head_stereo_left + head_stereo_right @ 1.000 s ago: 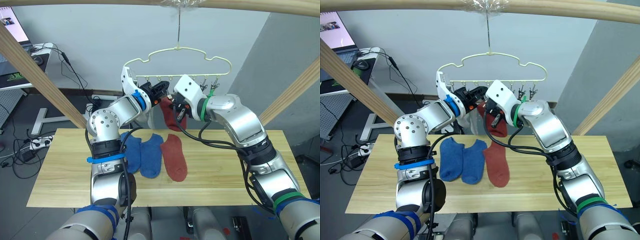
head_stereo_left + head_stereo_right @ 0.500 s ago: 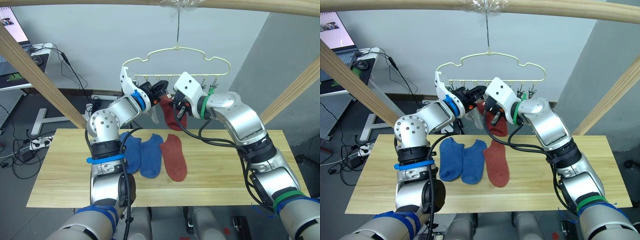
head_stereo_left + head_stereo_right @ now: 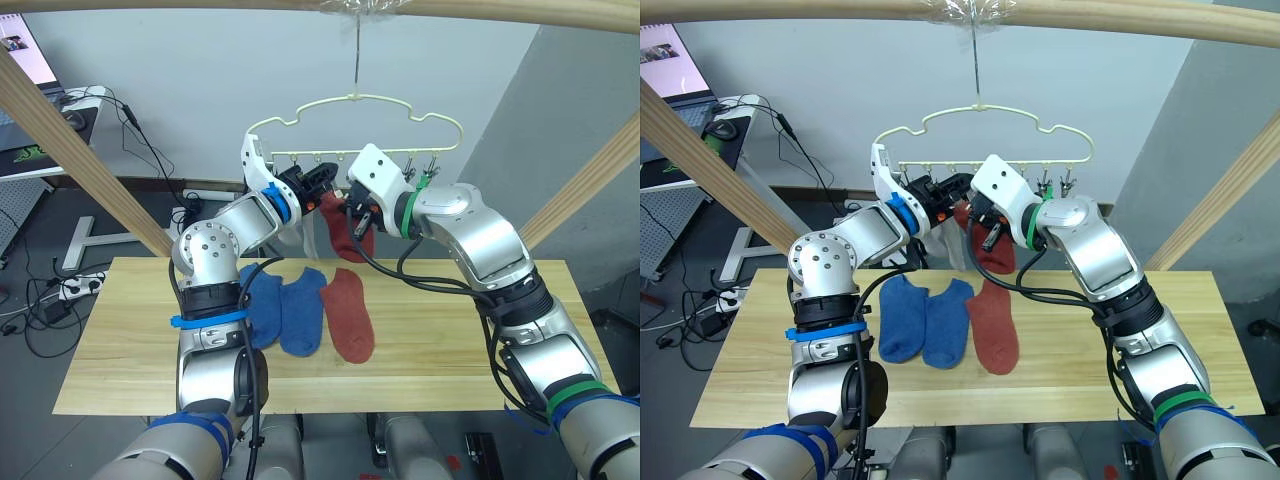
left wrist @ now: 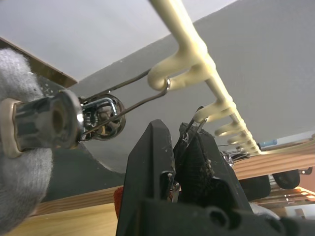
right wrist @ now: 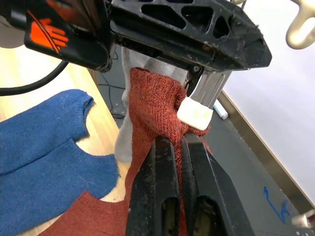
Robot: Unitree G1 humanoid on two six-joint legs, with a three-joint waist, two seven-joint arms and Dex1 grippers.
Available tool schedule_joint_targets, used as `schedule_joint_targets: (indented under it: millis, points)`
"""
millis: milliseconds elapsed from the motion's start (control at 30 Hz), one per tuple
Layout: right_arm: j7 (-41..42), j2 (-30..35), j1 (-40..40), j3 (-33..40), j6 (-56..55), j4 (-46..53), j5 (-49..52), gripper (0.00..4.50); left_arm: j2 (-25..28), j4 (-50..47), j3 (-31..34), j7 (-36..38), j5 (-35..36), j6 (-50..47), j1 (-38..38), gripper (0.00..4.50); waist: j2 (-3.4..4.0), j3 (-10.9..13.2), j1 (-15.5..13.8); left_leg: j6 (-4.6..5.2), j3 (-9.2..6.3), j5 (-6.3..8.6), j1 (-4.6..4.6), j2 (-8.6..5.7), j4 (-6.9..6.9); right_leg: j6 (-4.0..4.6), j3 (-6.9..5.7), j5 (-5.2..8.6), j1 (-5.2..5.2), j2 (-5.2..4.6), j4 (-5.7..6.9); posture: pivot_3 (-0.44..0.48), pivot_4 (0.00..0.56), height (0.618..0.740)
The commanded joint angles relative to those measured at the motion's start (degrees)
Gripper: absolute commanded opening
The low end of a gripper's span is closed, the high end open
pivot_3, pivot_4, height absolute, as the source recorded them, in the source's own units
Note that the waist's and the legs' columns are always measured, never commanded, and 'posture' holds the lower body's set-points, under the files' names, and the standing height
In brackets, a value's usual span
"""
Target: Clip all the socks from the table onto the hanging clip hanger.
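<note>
Three socks (image 3: 305,312) lie on the table (image 3: 120,350); a grey sock (image 3: 306,232) apparently hangs clipped. Right gripper (image 5: 178,147) pinches a rust-red sock (image 5: 157,105) at the clip hanger's (image 3: 355,105) 6 o'clock, left gripper (image 4: 181,152) squeezing a clip (image 4: 194,129).

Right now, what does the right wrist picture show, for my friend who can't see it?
The right gripper pinches a rust-red sock by its top, at a metal clip under the black left gripper. Below, blue socks lie on the wooden table.

— What colours are showing on the light wood table (image 3: 450,340)?
— Two royal blue socks (image 3: 285,308) and one rust-red sock (image 3: 348,316) are lying there; another rust-red sock (image 3: 338,226) is hanging under the pale-yellow clip hanger (image 3: 355,115).
</note>
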State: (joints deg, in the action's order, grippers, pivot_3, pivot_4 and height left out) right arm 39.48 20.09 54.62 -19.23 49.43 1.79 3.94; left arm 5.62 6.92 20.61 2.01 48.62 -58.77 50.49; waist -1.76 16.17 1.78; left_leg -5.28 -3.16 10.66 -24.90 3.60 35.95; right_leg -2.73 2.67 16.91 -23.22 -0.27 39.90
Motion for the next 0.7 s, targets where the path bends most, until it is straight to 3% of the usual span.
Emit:
schedule_joint_targets:
  millis: [33,333,600,700]
  points:
    - [-0.14,0.29,1.06,1.31,-0.94,1.67,0.10,0.00,0.20,-2.22,-0.81,0.70,0.19,0.33,-0.33,0.20,0.00,0.00,0.01,0.00,0.00,0.00,0.00,0.00,0.00,0.00,0.00,0.00,0.00,0.00,0.00,0.004,0.207,0.740]
    - [-0.16,0.32,0.99,1.34,-1.08,1.73,0.08,0.00,0.22,-2.31,-0.76,0.50,0.49,0.54,-0.40,2.89,0.00,0.00,0.00,0.00,0.00,0.00,0.00,0.00,0.00,0.00,-0.01,0.00,0.00,0.00,0.00,0.002,0.207,0.740]
    - [0.51,0.37,0.67,1.39,-0.07,2.56,0.84,0.00,0.83,-4.18,-1.30,1.71,1.21,-0.30,-0.95,2.89,0.00,0.00,0.00,0.00,0.00,0.00,0.00,0.00,0.00,0.00,-0.01,0.00,0.00,0.00,0.00,0.009,0.205,0.740]
    - [0.96,0.47,-0.20,1.17,0.78,3.68,1.32,0.70,3.96,-7.45,-5.77,5.36,-1.55,0.41,-2.54,2.92,0.01,0.00,0.03,-0.02,0.00,-0.01,0.00,0.00,-0.02,0.00,0.00,0.00,-0.01,0.00,0.00,0.016,0.205,0.740]
